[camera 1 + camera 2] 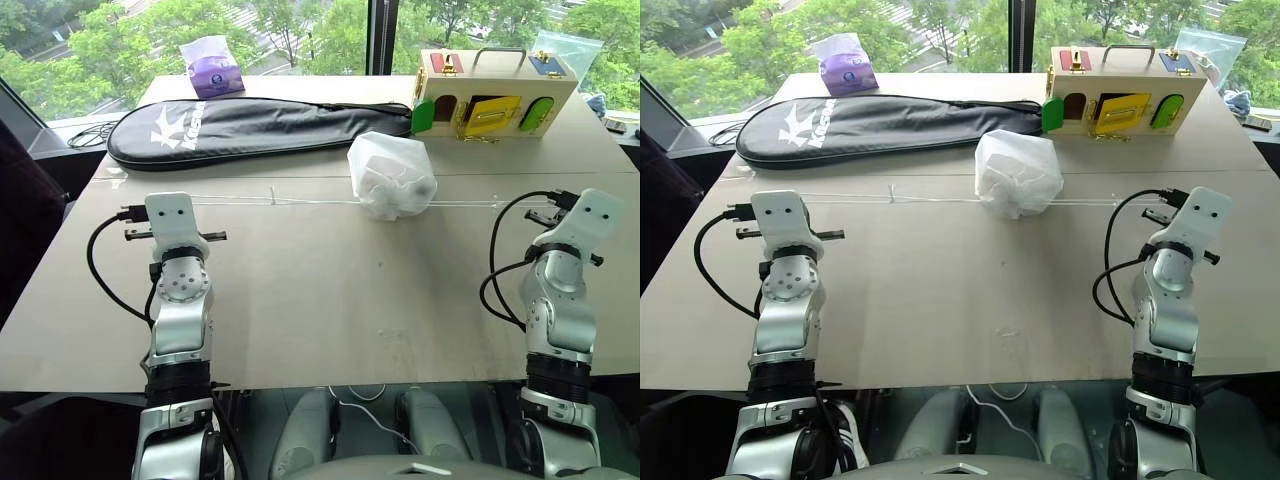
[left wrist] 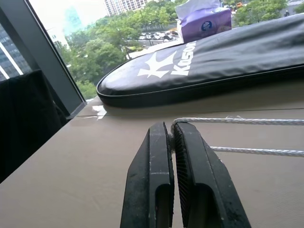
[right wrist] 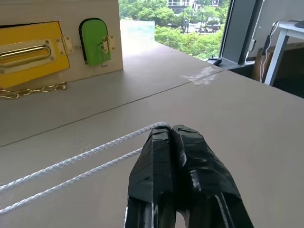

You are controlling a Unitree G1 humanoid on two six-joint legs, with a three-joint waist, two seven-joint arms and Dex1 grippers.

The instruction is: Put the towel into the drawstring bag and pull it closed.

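The long black racket case [image 1: 260, 128] carries white lettering beginning "Kas" beside a star-like emblem — the rest of the word is too foreshortened to read. It lies across the far part of the counter [image 1: 300, 300], with a purple tissue pack [image 1: 211, 66] behind it and a wooden latch box [image 1: 492, 100] with coloured doors to its right.

The drawstring bag [image 1: 391, 175] sits bunched and bulging near the counter's middle, just in front of the case's narrow end and the box. Its thin white cords [image 1: 270, 199] stretch taut to either side, level over the counter.

The left claw [image 2: 172, 137] is pressed together on the looped end of the cord at the left. The right claw [image 3: 172, 133] is likewise pinched on the cord loop at the right — its wrist view brings up the box's green door [image 3: 95, 40], a brass latch and a chain close by.
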